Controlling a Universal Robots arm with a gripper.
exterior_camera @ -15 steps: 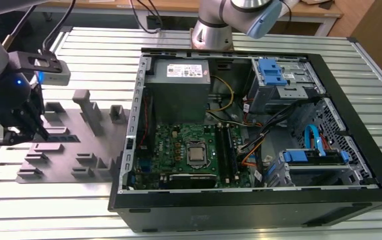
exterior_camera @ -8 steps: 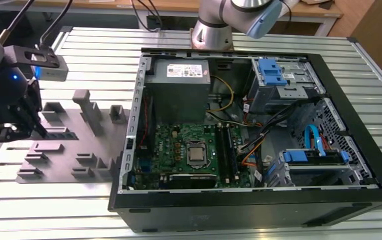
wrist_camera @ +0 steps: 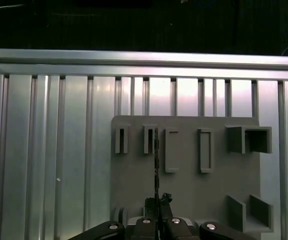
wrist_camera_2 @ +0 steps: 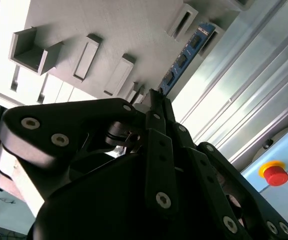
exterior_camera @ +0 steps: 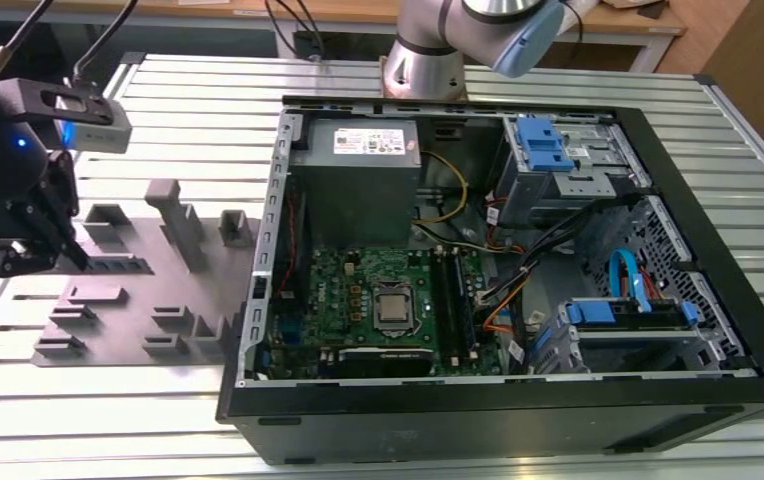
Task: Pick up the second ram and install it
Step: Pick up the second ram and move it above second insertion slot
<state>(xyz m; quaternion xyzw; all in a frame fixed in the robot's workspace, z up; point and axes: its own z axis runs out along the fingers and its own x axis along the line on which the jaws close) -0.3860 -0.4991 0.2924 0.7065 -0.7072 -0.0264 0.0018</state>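
The second ram (wrist_camera_2: 186,54), a thin blue-green board with black chips, runs from a slotted grey block (wrist_camera_2: 215,33) to my fingertips. In the first wrist view the second ram (wrist_camera: 156,160) appears edge-on as a thin dark line from a fixture slot (wrist_camera: 150,140) to my gripper (wrist_camera: 158,201). My gripper (wrist_camera_2: 155,95) has its fingers drawn together around the stick's near end. I cannot tell whether its far end still sits in the slot. In the exterior view my gripper (exterior_camera: 62,245) hangs over the grey fixture plate (exterior_camera: 209,275), at the exterior view's left of the open computer case (exterior_camera: 702,400).
Several raised grey fixture blocks (exterior_camera: 175,215) stand on the plate around my gripper. Inside the case lie the green motherboard (exterior_camera: 355,285) and its long black slots (exterior_camera: 452,295), with cables (exterior_camera: 529,250) and drive cages beside them. The ribbed metal table (exterior_camera: 155,420) carries everything. A red button (wrist_camera_2: 275,174) sits nearby.
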